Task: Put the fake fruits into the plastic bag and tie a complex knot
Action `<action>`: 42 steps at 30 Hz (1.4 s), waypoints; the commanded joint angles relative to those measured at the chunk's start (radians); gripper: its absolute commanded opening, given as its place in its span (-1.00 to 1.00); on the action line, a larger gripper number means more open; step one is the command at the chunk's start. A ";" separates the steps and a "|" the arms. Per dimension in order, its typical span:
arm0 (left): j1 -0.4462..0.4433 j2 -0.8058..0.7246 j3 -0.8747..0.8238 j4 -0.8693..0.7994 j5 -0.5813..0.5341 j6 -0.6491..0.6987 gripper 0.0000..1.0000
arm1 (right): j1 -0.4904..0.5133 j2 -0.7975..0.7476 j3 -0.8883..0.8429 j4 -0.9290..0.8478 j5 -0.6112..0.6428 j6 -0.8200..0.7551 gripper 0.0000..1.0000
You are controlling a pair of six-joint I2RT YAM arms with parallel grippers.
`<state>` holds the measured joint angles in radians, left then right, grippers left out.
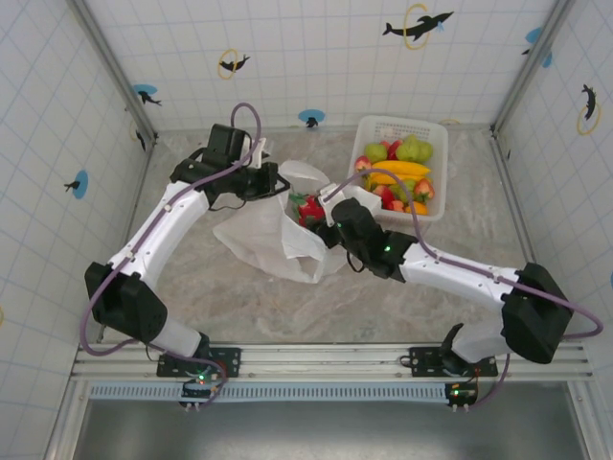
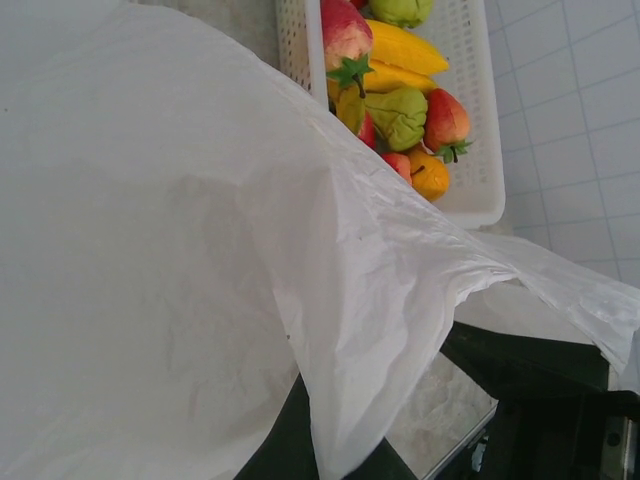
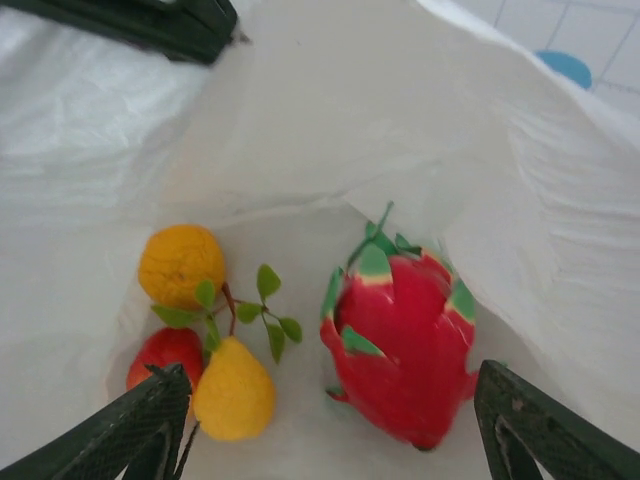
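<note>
The plastic bag lies crumpled mid-table with its mouth facing the basket. My left gripper is shut on the bag's rim and holds it up; in the left wrist view the white film runs down into the pinch of the left gripper. My right gripper hangs over the bag's mouth, and in its own wrist view the right gripper is open. A pink-red dragon fruit lies loose on the bag's floor between the fingers. Beside it lie an orange, a yellow pear and a red fruit.
A white lattice basket stands at the back right, right of the bag, holding more fruits: a banana, green pears and strawberries. Tiled walls close the table on three sides. The right arm crosses near the bag's edge.
</note>
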<state>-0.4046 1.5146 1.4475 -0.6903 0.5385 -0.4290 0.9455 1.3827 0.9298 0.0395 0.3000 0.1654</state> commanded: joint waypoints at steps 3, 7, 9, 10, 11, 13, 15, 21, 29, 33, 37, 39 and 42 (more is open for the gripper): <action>0.016 -0.015 -0.028 -0.020 0.006 0.056 -1.00 | -0.042 -0.108 -0.002 -0.065 -0.079 0.087 0.55; 0.022 -0.014 -0.036 -0.017 0.011 0.062 -1.00 | -0.085 -0.153 -0.005 -0.082 -0.169 0.135 0.65; 0.023 -0.014 -0.039 -0.012 0.012 0.059 -1.00 | -0.102 -0.167 -0.006 -0.072 -0.243 0.163 0.65; 0.023 -0.014 -0.039 -0.009 0.012 0.055 -1.00 | -0.103 -0.173 -0.006 -0.064 -0.275 0.172 0.66; 0.023 -0.012 -0.039 -0.005 0.015 0.050 -1.00 | -0.100 -0.177 -0.004 -0.048 -0.323 0.181 0.70; 0.023 -0.007 -0.039 0.003 0.021 0.046 -1.00 | -0.092 -0.175 0.003 -0.029 -0.418 0.206 0.73; 0.023 -0.001 -0.036 0.006 0.024 0.044 -1.00 | -0.068 -0.175 0.002 0.006 -0.483 0.233 0.79; 0.023 0.002 -0.031 0.009 0.028 0.042 -1.00 | 0.018 -0.169 -0.010 0.162 -0.622 0.318 0.98; 0.023 -0.001 -0.035 0.011 0.026 0.040 -1.00 | 0.106 -0.177 0.114 0.005 -0.678 0.215 1.00; 0.023 -0.006 -0.036 0.007 0.021 0.042 -1.00 | 0.069 -0.263 0.168 -0.123 -0.582 0.143 1.00; 0.027 -0.021 -0.036 -0.005 0.014 0.052 -1.00 | -0.063 -0.303 0.256 -0.319 -0.515 0.106 1.00; 0.037 -0.039 -0.043 -0.002 0.008 0.051 -1.00 | -0.129 -0.307 0.298 -0.411 -0.458 0.076 1.00; 0.052 -0.057 -0.057 0.000 0.011 0.045 -1.00 | -0.228 -0.294 0.358 -0.547 -0.339 0.023 1.00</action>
<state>-0.3679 1.4982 1.4067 -0.6865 0.5484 -0.3923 0.7670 1.0782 1.2377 -0.3065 -0.1692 0.2615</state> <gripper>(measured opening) 0.055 0.999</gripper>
